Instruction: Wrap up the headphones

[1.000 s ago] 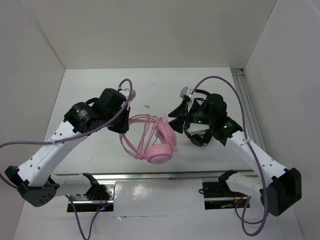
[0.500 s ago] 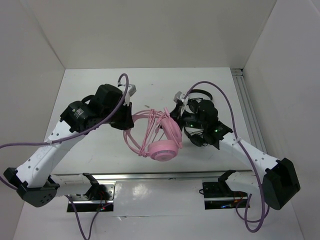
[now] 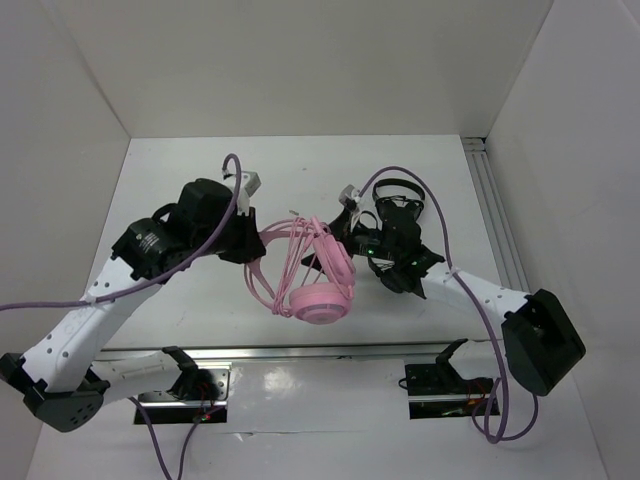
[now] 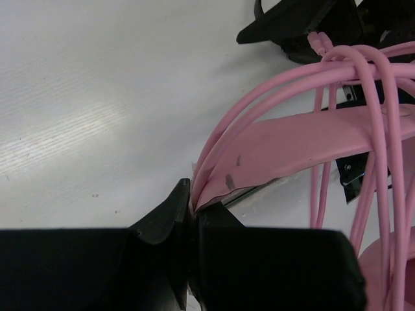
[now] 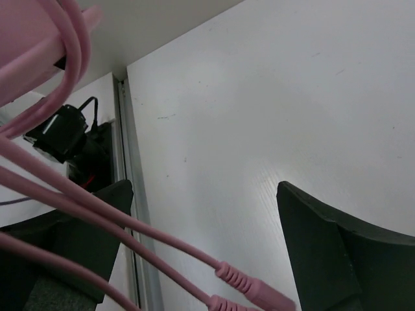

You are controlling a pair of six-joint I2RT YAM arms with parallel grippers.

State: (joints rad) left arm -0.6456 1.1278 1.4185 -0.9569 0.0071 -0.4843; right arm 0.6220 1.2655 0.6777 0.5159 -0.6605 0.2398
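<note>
Moved: over the last second the right gripper (image 3: 342,228) has swung leftward and now sits close against the wound side of the headphones (image 3: 318,295). The left arm has barely moved, and the headset hangs at much the same angle.
Meaning: several loops of cable (image 3: 298,248) already cross the headband (image 4: 305,139), so the winding looks well along. The right arm seems to be coming in for another pass, or to deal with the loose end.
Left gripper (image 4: 192,206): fingers pressed together on the lower edge of the headband, pinching it and carrying the headset.
Right gripper, wrist view: fingers (image 5: 324,240) spread wide. Cable strands and the plug (image 5: 249,285) run across the gap, touching neither finger that I can see; it holds nothing.
Headphones: between the two arms, over the middle of the table (image 3: 180,180), earcup lowest. Whether the earcup rests on the surface cannot be told.
Next, likely: closing on the strand near the plug, without dragging the loops off the band.
</note>
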